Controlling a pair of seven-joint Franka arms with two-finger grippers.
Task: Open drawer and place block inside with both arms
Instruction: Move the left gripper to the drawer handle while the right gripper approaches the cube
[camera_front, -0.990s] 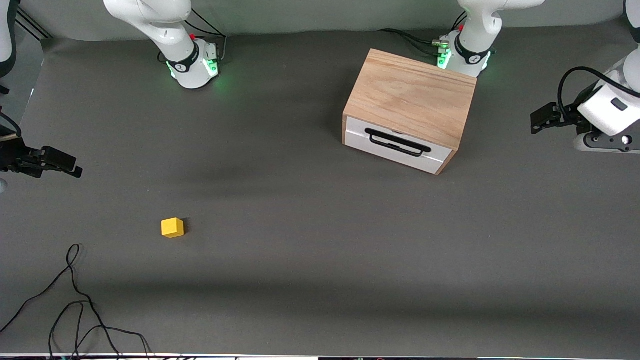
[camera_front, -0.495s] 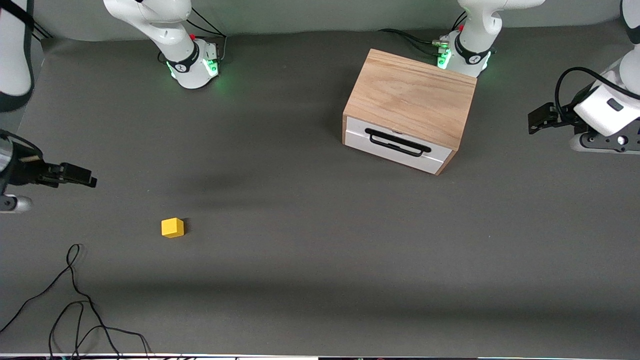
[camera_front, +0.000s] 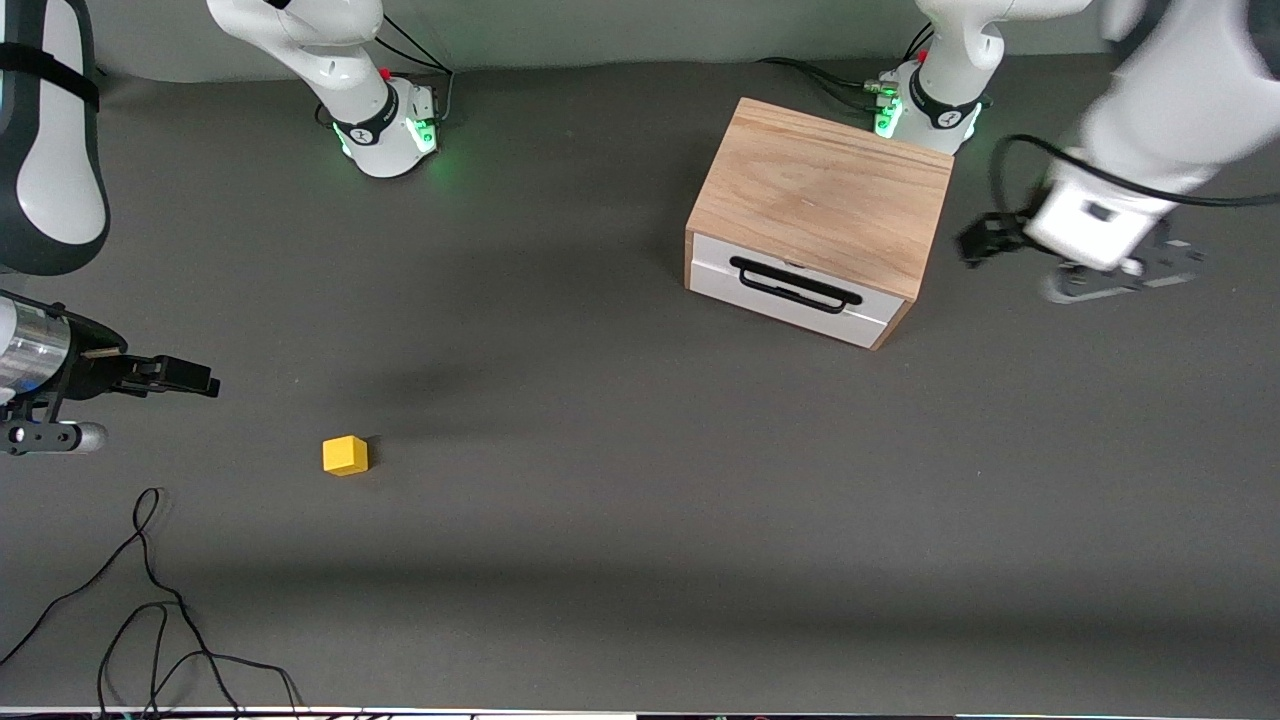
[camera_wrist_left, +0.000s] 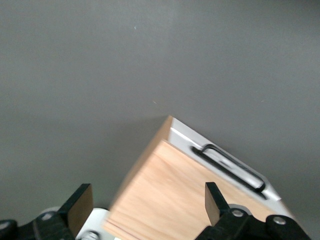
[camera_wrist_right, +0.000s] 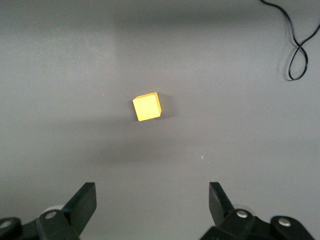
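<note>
As both arms swing in, we see the right gripper (camera_front: 200, 380), fingers spread, now closer to the block (camera_front: 345, 455) at lower left of front view. Left gripper (camera_front: 975, 242), spread too, nears the shut drawer (camera_front: 795, 295), upper right. Approach stage only.

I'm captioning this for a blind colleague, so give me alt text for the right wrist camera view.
A small yellow block sits alone on the grey table, seen from above, with the right gripper hanging open over the table short of it. A loop of black cable lies near one corner.
</note>
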